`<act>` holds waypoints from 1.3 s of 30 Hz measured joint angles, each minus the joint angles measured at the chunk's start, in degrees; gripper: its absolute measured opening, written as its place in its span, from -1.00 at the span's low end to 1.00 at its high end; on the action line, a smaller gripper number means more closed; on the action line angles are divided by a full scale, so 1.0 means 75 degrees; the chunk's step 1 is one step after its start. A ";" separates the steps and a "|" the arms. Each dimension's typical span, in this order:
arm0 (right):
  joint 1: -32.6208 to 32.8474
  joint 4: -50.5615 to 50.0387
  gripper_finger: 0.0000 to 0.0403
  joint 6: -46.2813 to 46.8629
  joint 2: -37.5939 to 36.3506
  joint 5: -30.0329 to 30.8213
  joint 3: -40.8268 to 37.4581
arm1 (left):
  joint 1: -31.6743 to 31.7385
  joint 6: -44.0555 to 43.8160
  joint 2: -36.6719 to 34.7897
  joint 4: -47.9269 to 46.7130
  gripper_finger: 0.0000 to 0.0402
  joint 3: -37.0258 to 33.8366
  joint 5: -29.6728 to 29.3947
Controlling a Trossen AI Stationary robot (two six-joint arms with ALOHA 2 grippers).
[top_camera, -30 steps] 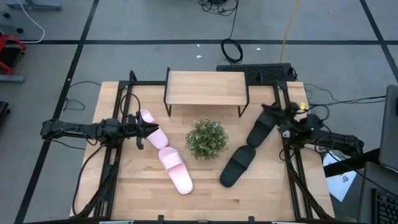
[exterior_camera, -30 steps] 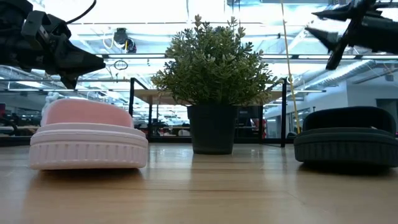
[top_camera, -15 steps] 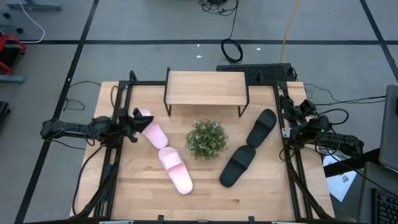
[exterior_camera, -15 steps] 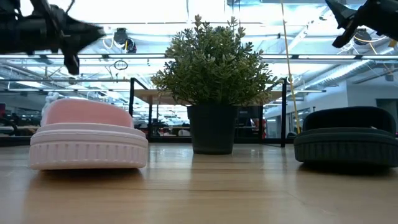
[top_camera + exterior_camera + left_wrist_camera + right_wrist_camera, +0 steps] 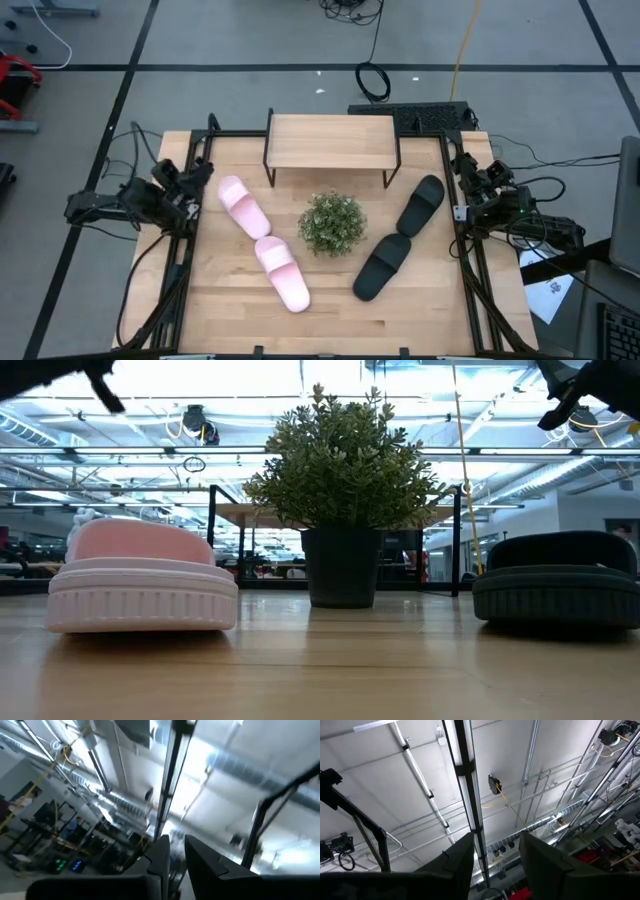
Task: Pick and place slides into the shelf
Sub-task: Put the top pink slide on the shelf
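Observation:
Two pale pink slides lie sole-down on the table's left half. Two black slides lie on the right half. In the low view one pink slide and one black slide show. The shelf stands at the far edge on thin black legs. My left gripper is back at the left edge, tipped up toward the ceiling, with its fingers almost together. My right gripper is at the right edge, also pointing up, open. Neither holds anything.
A potted green plant stands mid-table between the pink and black slides, just in front of the shelf. Black frame rails run along both table sides. Bare wood lies near the front edge.
My left gripper drew back from the far pink slide toward the table's left edge, rising and tipping upward. My right gripper drew back from the far black slide toward the right edge and tipped up too. All the slides stayed where they lay.

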 joint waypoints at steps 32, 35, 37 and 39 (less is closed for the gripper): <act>0.0000 0.0026 -0.26 -0.1621 0.2308 -0.0395 0.1492 | -0.0660 -0.3965 0.8367 -1.7251 -0.69 0.8033 -0.0482; 0.0000 0.0020 -0.26 -0.1621 0.2308 -0.0393 0.1493 | -0.0723 -0.4225 0.8500 -1.7261 -0.69 0.8033 -0.0482; 0.0000 0.0024 -0.26 -0.1620 0.2308 -0.0388 0.1495 | -0.0840 -0.4349 0.8534 -1.7212 -0.69 0.8033 -0.0489; 0.0000 0.0023 -0.26 -0.1621 0.2308 -0.0388 0.1496 | -0.1008 -0.4349 0.8537 -1.6933 -0.69 0.8030 -0.0510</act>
